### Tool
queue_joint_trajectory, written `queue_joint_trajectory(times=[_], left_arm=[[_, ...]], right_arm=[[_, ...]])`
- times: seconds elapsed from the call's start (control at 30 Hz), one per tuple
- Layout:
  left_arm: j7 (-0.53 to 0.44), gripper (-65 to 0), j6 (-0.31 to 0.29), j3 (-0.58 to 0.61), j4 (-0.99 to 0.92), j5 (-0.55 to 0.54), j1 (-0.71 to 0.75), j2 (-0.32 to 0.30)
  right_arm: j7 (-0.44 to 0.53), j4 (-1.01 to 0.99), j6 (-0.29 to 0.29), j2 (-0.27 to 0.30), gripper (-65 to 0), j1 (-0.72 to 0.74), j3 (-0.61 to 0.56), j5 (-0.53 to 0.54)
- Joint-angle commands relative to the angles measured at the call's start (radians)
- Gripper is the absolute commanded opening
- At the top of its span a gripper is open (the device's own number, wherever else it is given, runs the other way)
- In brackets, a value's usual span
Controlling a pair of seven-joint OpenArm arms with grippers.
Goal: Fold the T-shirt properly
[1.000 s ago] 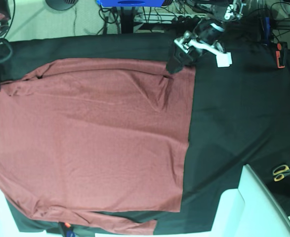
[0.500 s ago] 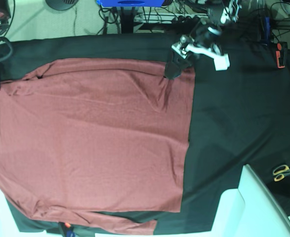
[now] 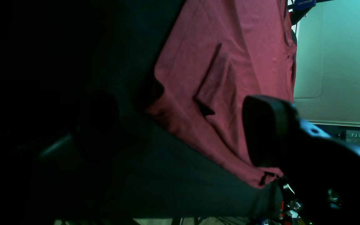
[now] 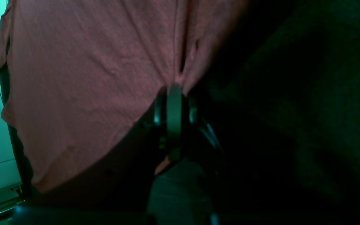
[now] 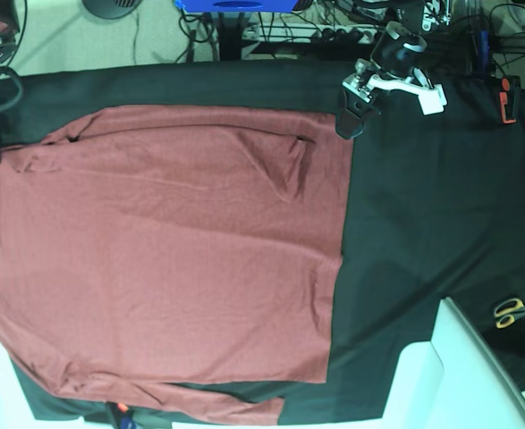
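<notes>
T-shirt [image 5: 182, 259]: brick-red, spread over the black-covered tabletop [image 5: 423, 223], one sleeve [image 5: 217, 404] along the near edge. Right hand [image 4: 175, 90]: closed on the shirt's edge, presumably anchoring it. Left hand [image 3: 180, 125]: wide open, empty, at the opposite corner, apparently for a pinch there; contact unclear in the dim wrist view.

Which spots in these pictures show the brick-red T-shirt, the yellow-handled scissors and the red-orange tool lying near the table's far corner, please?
T-shirt [image 5: 199, 277]: base view, middle of the body.
Scissors [image 5: 510, 312]: base view, yellow handles.
Red-orange tool [image 5: 510, 100]: base view, its body.
</notes>
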Motion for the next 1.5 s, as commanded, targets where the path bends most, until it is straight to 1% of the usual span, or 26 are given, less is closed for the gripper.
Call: queue_joint_trajectory(times=[0.0, 0.2, 0.3, 0.43, 1.1, 1.17, 1.2, 1.3, 1.37, 1.43, 1.47], left_arm=[[0.014, -4.1, 0.068, -0.001, -0.01, 0.036, 0.003, -0.006], [0.015, -4.1, 0.068, 0.004, -0.016, 0.036, -0.026, -0.003], [0.015, -4.1, 0.068, 0.077, -0.014, 0.036, -0.049, -0.009], [0.014, -4.1, 0.068, 0.125, -0.016, 0.036, -0.05, -0.003], [0.014, -4.3, 0.068, 0.129, -0.048, 0.036, -0.107, -0.003], [0.014, -5.1, 0.068, 0.129, -0.049, 0.036, -0.107, -0.003], [0.014, -7.9, 0.068, 0.129, -0.051, 0.036, -0.105, -0.003], [0.014, -21.6, 0.068, 0.129, -0.051, 0.036, -0.105, -0.003], [0.014, -34.7, 0.068, 0.129, -0.051, 0.036, -0.107, -0.003], [0.029, -49.5, 0.068, 0.129, -0.051, 0.036, -0.109, -0.003], [0.049, -58.1, 0.068, 0.129, -0.051, 0.036, -0.112, -0.003]], right_arm=[[0.004, 0.011, 0.005, 0.024, -64.5, 0.005, -0.002, 0.006], [0.002, 0.011, 0.005, 0.024, -64.5, 0.005, -0.002, 0.006], [0.002, 0.011, 0.005, 0.024, -64.5, 0.005, -0.002, 0.006], [0.002, 0.011, 0.005, 0.024, -64.5, 0.005, -0.002, 0.006], [0.002, 0.011, 0.005, 0.024, -64.5, 0.003, -0.003, 0.004], [0.002, 0.011, 0.005, 0.024, -64.5, 0.003, -0.003, 0.004], [0.002, 0.011, 0.005, 0.024, -64.5, 0.003, -0.003, 0.004], [0.002, 0.011, 0.005, 0.024, -64.5, 0.003, -0.003, 0.004], [0.002, 0.011, 0.005, 0.024, -64.5, 0.003, -0.003, 0.004], [0.002, 0.011, 0.005, 0.024, -64.5, 0.003, -0.003, 0.004], [0.002, 0.011, 0.005, 0.024, -64.5, 0.003, -0.003, 0.004]])
